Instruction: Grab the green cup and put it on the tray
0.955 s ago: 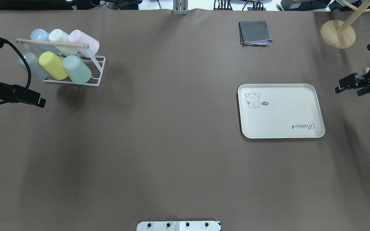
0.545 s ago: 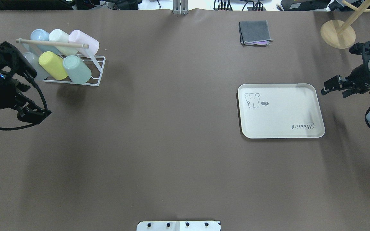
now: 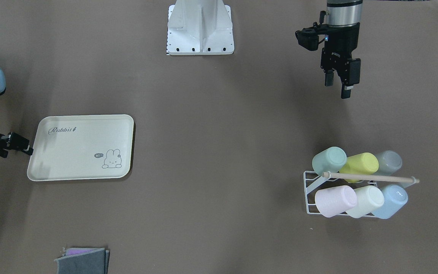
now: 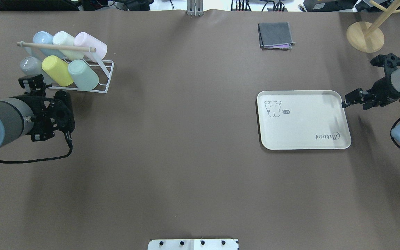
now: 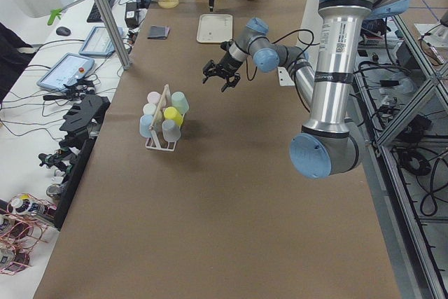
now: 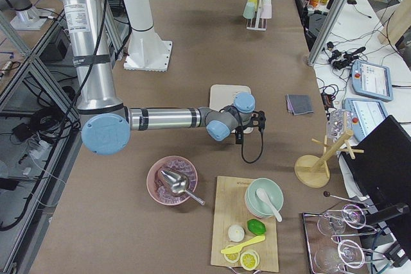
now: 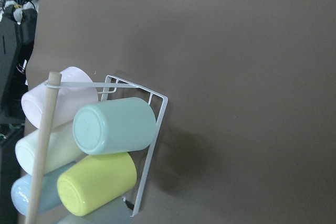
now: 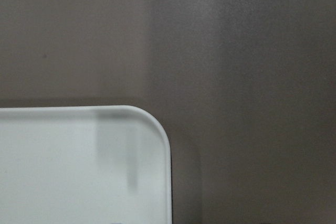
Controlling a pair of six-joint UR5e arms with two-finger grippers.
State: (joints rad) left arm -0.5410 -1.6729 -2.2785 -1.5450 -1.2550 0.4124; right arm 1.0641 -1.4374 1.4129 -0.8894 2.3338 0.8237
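The green cup [image 4: 83, 74] is a mint tumbler lying on its side in the white wire rack [image 4: 105, 77], at the rack's near right end. It also shows in the front view [image 3: 329, 160] and the left wrist view [image 7: 115, 127]. My left gripper [image 3: 337, 86] is open and empty, above the table on the robot's side of the rack, apart from the cups. The cream tray [image 4: 304, 119] with the "Rabbit" print lies bare on the right. My right gripper [image 4: 347, 101] is open and empty, hovering at the tray's far right corner [image 8: 152, 124].
The rack also holds a yellow-green cup [image 4: 57, 70], a grey cup [image 4: 30, 65], and pink [image 4: 90, 43], cream [image 4: 64, 39] and blue [image 4: 43, 38] cups under a wooden rod. A folded grey cloth [image 4: 275, 35] and a wooden stand [image 4: 365, 36] are at the far side.
My left arm has swung in from the left edge and turned its gripper toward the rack. My right gripper has moved left to the tray's far right corner.
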